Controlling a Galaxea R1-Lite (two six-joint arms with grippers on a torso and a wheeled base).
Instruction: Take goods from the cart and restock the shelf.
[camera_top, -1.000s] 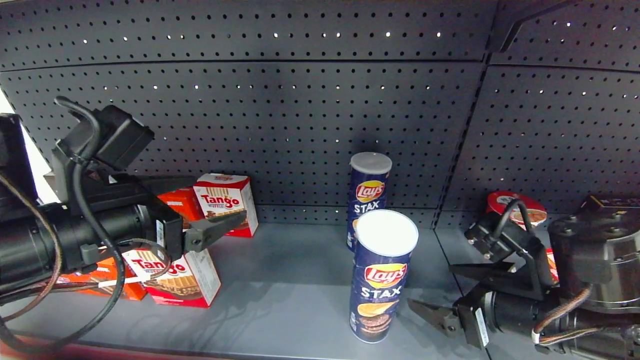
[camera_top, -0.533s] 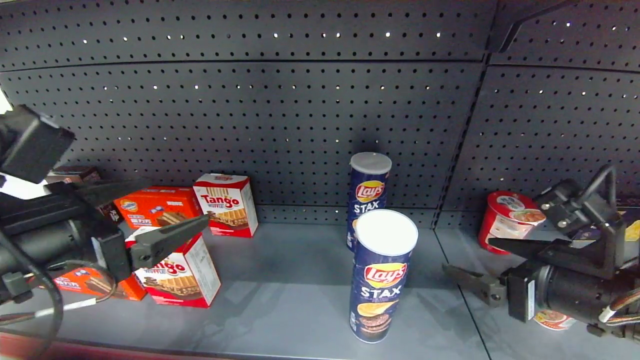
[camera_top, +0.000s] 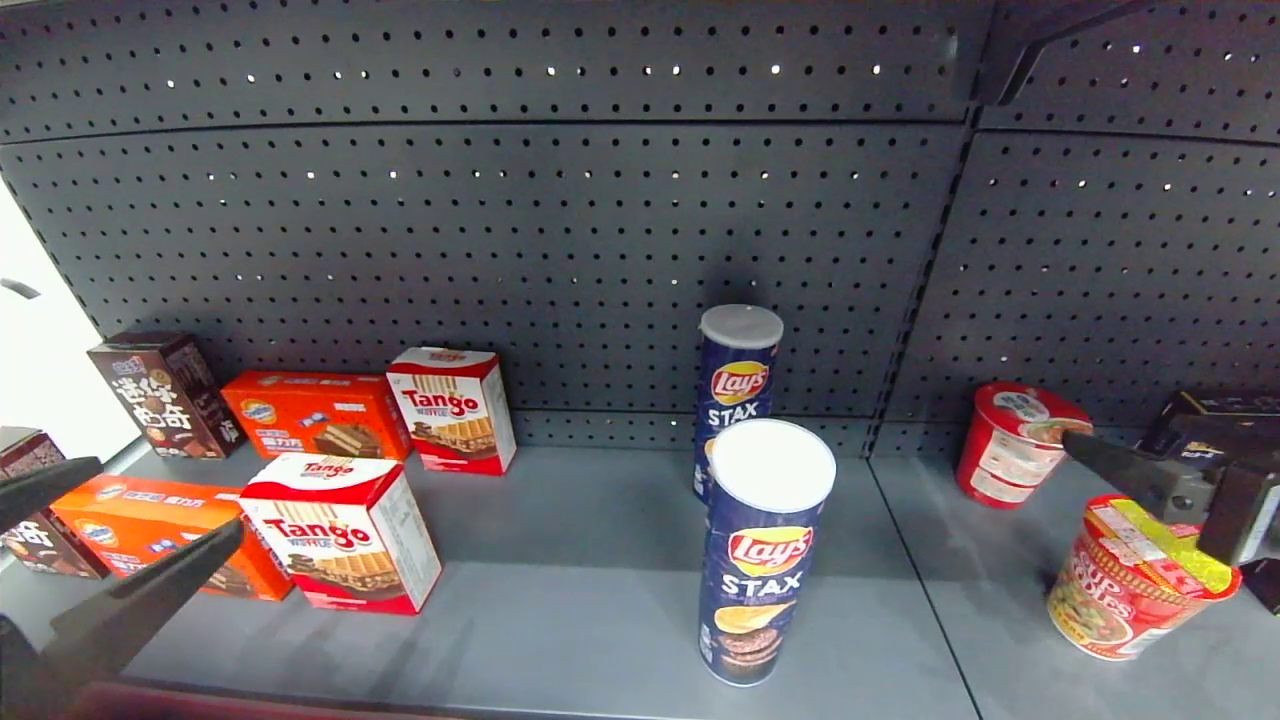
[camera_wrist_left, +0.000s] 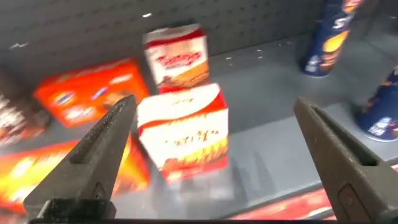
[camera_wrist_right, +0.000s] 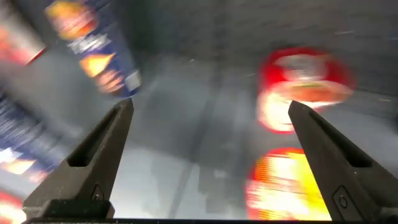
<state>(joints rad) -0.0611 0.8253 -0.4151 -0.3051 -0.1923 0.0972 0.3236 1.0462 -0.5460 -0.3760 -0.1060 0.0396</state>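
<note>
Both tools are empty.

- **left tool** (camera_wrist_left: 214, 101): jaws spread wide with nothing between them. It sits in the lower left corner of the head frame, in front of the snack boxes and apart from them.
- **right tool** (camera_wrist_right: 209, 106): also wide open and empty, at the right edge of the head frame. One finger (camera_top: 1120, 465) is just above the yellow-lidded cup noodles (camera_top: 1130, 580); can't tell if it touches.

Goods on the shelf (camera_top: 580, 600):
- Front chips can (camera_top: 765, 550) stands upright at frame centre. Rear chips can (camera_top: 738, 385) stands upright directly behind it, near the pegboard back (camera_top: 500, 250). Single file with labels out reads as a facing lane, filled back to front.
- The left side follows the same logic: front wafer box (camera_top: 340, 535) ahead of rear wafer box (camera_top: 452, 408). Orange boxes (camera_top: 315, 412) lie flat in two rows, and a dark brown box (camera_top: 165, 395) is at far left.
- Red cup noodles (camera_top: 1015, 440) sit in the right bay toward the back, with the yellow-lidded cup in front. That cup appears to lean, and I can't tell if its base sits flat. It's the weak spot and could tip.

Judgement: the jaws are open because there's nothing to hold. Both arms are off the stock, so a trip to the cart is unobstructed. The bare shelf between the wafer boxes and the cans is the obvious next slot.
</note>
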